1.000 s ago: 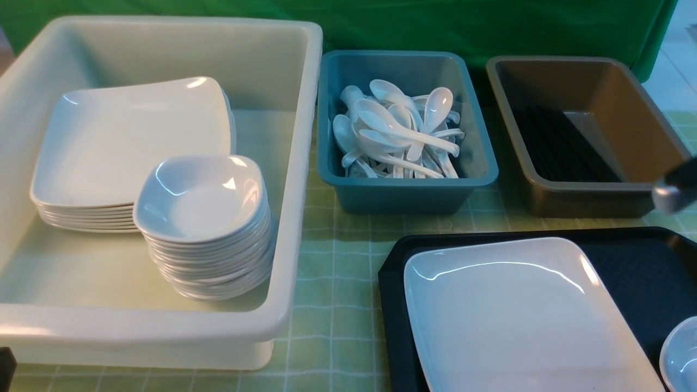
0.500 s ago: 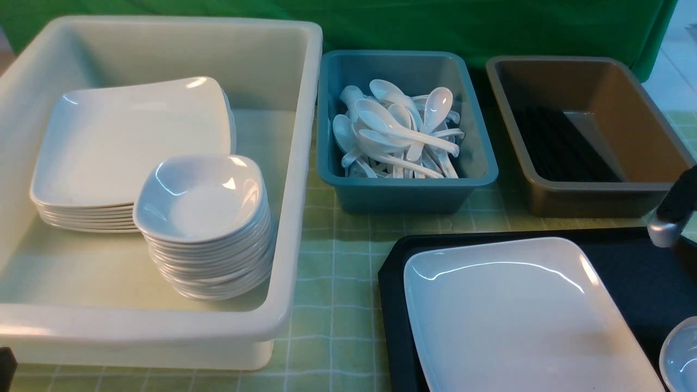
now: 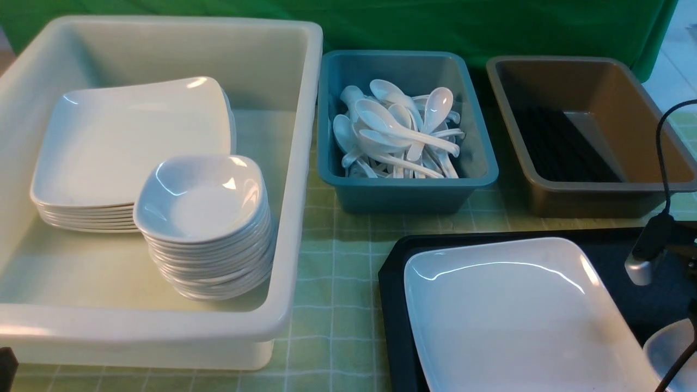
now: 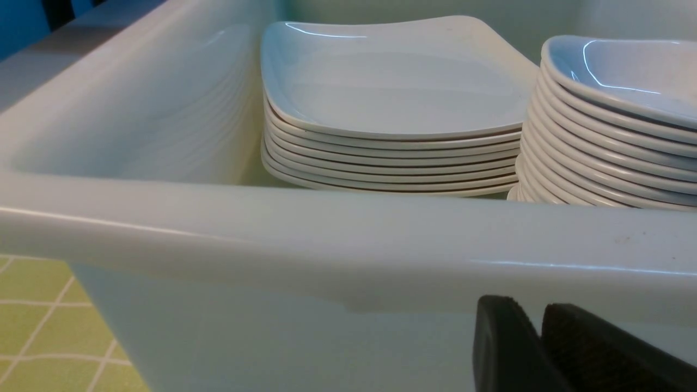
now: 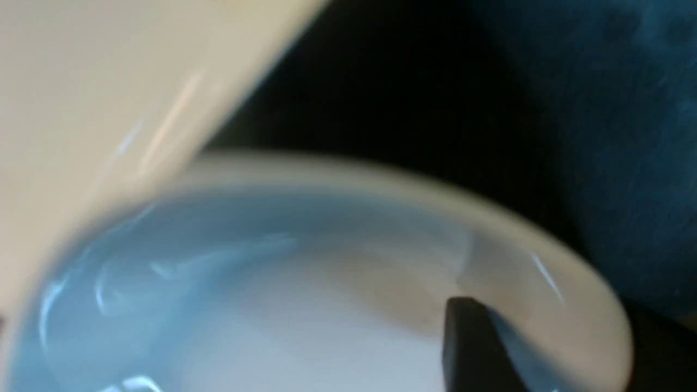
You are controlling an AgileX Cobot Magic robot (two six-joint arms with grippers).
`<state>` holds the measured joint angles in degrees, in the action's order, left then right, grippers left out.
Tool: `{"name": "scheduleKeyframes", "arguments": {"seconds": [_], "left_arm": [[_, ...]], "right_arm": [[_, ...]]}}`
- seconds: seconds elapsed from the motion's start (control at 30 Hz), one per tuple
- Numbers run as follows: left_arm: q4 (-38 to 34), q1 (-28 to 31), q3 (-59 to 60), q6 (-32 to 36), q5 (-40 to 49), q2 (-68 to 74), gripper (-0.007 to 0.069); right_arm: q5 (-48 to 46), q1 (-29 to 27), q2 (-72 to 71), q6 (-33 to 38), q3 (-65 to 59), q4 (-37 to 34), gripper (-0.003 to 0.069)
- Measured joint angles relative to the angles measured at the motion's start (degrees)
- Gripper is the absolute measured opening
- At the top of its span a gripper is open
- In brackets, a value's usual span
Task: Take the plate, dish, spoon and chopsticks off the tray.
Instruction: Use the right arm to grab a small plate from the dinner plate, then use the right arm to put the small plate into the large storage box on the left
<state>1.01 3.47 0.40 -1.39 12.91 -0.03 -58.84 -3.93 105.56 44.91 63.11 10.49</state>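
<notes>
Now the right arm has come in over the tray (image 3: pixel 398 321), and the small white dish (image 3: pixel 661 356) has shifted towards the large squarish plate (image 3: pixel 517 316), so its removal appears to be under way. One finger (image 5: pixel 474 343) of the right jaws shows inside the dish, close to the rim; the other is hidden, so I cannot tell whether they are pinching the wall or merely straddling it. The left jaws (image 4: pixel 536 343) wait outside the cream tub (image 4: pixel 326 239), tips close together with nothing visible between them; whether they touch is unclear.

The plate has not moved and lies flat along the tray's left edge, probably for a later turn. No spoon or chopsticks show on the visible part of the tray. If the grip is sound, the dish should next rise clear of the plate's edge, likely bound for the bowl stack (image 3: pixel 204 218); lifting too early could scrape or tip it.
</notes>
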Motion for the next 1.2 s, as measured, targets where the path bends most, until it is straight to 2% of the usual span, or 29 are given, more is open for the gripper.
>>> {"name": "scheduleKeyframes", "arguments": {"seconds": [0.1,0.2,0.3,0.37,0.5,0.57,0.93,1.0,1.03,1.07,1.1,1.17,1.2], "left_arm": [[0.0,0.0,0.0,0.0,0.0,0.0,0.0099],[0.0,0.0,0.0,0.0,0.0,0.0,0.0104],[0.0,0.0,0.0,0.0,0.0,0.0,0.0108],[0.0,0.0,0.0,0.0,0.0,0.0,0.0110],[0.0,0.0,0.0,0.1,0.0,0.0,0.0117],[0.0,0.0,0.0,0.1,0.0,0.0,0.0119],[0.0,0.0,0.0,0.0,0.0,0.0,0.0134],[0.0,0.0,0.0,0.0,0.0,0.0,0.0136],[0.0,0.0,0.0,0.0,0.0,0.0,0.0137],[0.0,0.0,0.0,0.0,0.0,0.0,0.0137],[0.0,0.0,0.0,0.0,0.0,0.0,0.0137],[0.0,0.0,0.0,0.0,0.0,0.0,0.0138],[0.0,0.0,0.0,-0.1,0.0,0.0,0.0138]], "right_arm": [[-1.8,-0.1,-0.1,-0.9,0.2,0.0,0.0196],[-4.2,-0.1,-0.1,-1.2,0.8,-0.1,0.0178],[-9.6,-0.1,0.0,-2.3,3.3,-0.1,0.0130],[-11.3,-0.1,-0.5,-5.2,4.5,0.1,0.0113],[-11.8,-0.1,-2.8,-7.8,6.1,0.6,0.0086],[-11.9,-0.1,-5.6,-8.5,7.2,0.5,0.0049],[-10.8,-0.1,-21.2,-10.7,14.3,-2.2,0.0029],[-10.8,-0.1,-23.1,-10.7,15.8,-5.1,0.0029],[-10.9,-0.1,-24.2,-10.7,17.3,-10.2,0.0029],[-10.9,-0.1,-24.3,-10.7,17.8,-12.1,0.0029],[-10.9,-0.1,-24.9,-10.7,18.9,-17.7,0.0029],[-11.0,0.9,-25.0,-10.8,21.1,-34.0,0.0029],[-10.9,1.1,-25.0,-10.8,21.4,-36.7,0.0029]]}}
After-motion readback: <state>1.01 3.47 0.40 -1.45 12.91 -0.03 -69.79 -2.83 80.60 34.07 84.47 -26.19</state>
